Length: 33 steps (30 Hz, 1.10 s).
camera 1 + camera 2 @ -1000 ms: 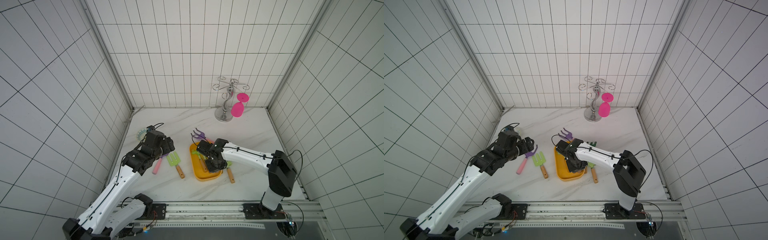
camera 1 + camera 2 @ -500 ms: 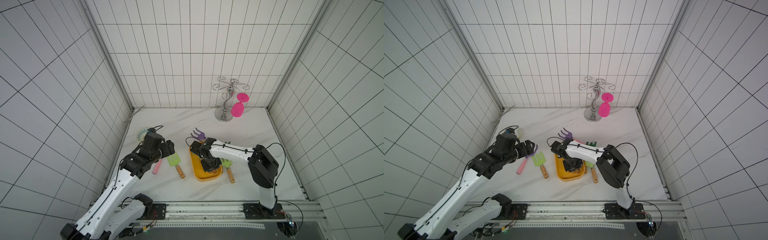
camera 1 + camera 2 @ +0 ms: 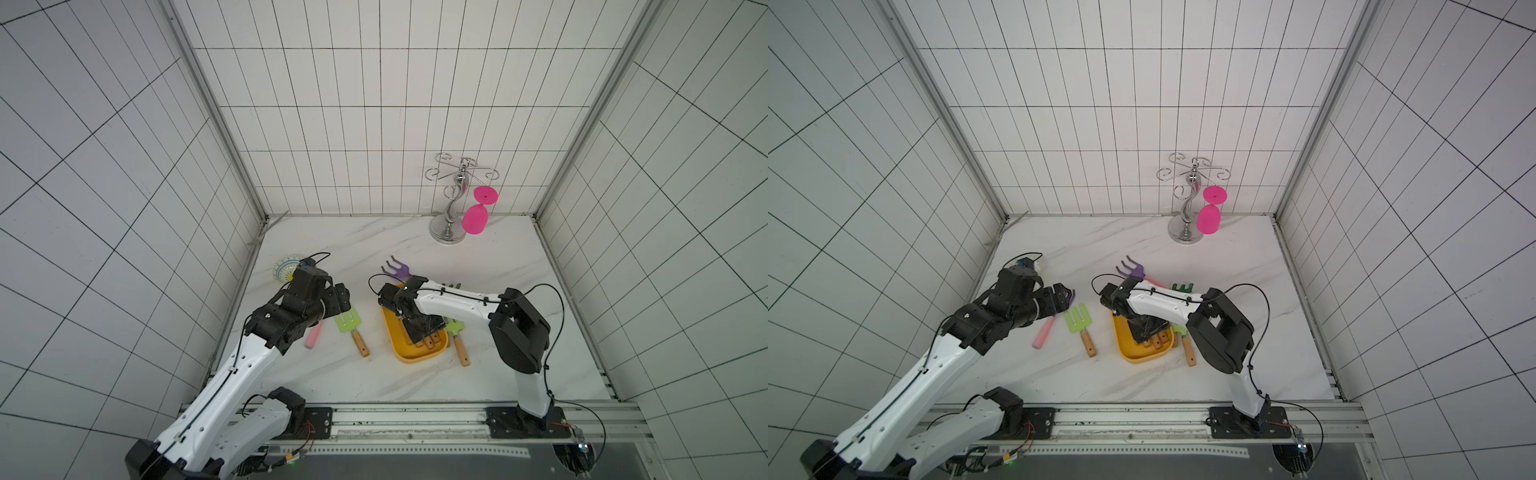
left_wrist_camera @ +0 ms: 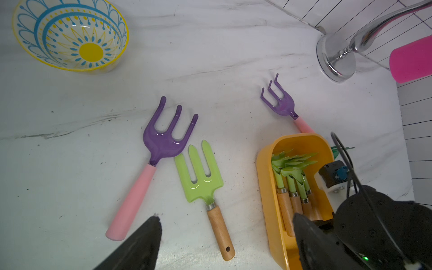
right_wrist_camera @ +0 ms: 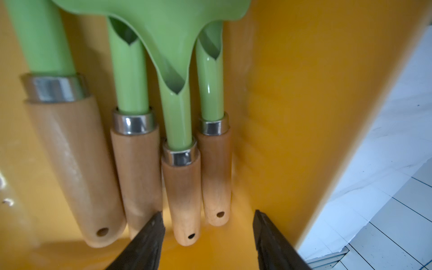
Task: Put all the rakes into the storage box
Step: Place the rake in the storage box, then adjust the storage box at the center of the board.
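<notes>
Resting in the storage box (image 5: 280, 117), rake (image 5: 181, 187) lies within parted right claw (image 5: 208, 214).

Got the shallow yellow-orange plastic storage box (image 3: 417, 353) mid-table, four green metal rakes with wooden handles (image 5: 135, 163) packed side by side inside. Left of it, a flat green fork with a wooden handle (image 4: 198, 180), then a purple fork with a pink handle (image 4: 163, 142) beside that. Behind the box, a purple claw with a pink handle (image 3: 397, 270). Hugging its right wall, another green wooden-handled tool (image 3: 460, 353). Back-left by the wall, a round patterned glass bowl (image 4: 70, 35); back-right, a chrome rack (image 3: 448, 235) with a pink glass (image 3: 473, 218) hanging off it.
</notes>
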Each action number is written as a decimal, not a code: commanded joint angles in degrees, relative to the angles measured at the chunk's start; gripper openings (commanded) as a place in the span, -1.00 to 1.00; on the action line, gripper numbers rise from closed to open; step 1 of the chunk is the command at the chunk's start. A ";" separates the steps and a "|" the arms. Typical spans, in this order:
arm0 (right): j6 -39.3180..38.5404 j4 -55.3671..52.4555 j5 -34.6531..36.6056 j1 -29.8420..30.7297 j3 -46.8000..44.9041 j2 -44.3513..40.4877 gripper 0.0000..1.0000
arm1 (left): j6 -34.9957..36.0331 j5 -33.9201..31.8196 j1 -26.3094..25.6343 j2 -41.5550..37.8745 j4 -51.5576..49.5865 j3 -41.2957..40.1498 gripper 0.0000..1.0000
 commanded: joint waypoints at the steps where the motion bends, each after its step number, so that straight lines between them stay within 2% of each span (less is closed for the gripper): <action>1: -2.46 -0.79 2.17 0.11 1.37 -6.20 0.40 | 2.20 0.79 0.34 1.96 2.01 0.33 0.79; 5: -5.55 -1.34 -0.41 -1.29 3.28 -11.64 0.45 | 3.57 5.53 0.22 6.01 2.77 1.16 0.78; 9: -6.29 1.90 -3.48 -6.51 -1.15 -19.40 0.45 | 4.48 9.88 -0.82 12.29 0.97 3.58 0.74; 13: -4.93 5.08 -8.23 -16.31 -9.39 -25.15 0.44 | 5.02 12.45 -5.24 18.69 0.21 5.91 0.72; 16: -5.93 9.28 -11.18 -19.42 -14.34 -27.05 0.40 | 4.91 10.73 -9.56 23.67 -0.74 8.41 0.70; 19: -7.13 15.33 -17.16 -19.73 -17.59 -25.48 0.29 | 4.37 11.75 -11.24 28.10 -0.56 9.95 0.70; 26: -5.55 19.23 -15.05 -19.48 -19.49 -20.41 0.23 | 5.51 12.28 -12.97 34.60 0.23 11.10 0.68; 33: -2.21 23.70 -21.60 -17.31 -18.71 -18.10 0.20 | 6.21 8.20 -11.82 35.94 -2.43 12.21 0.67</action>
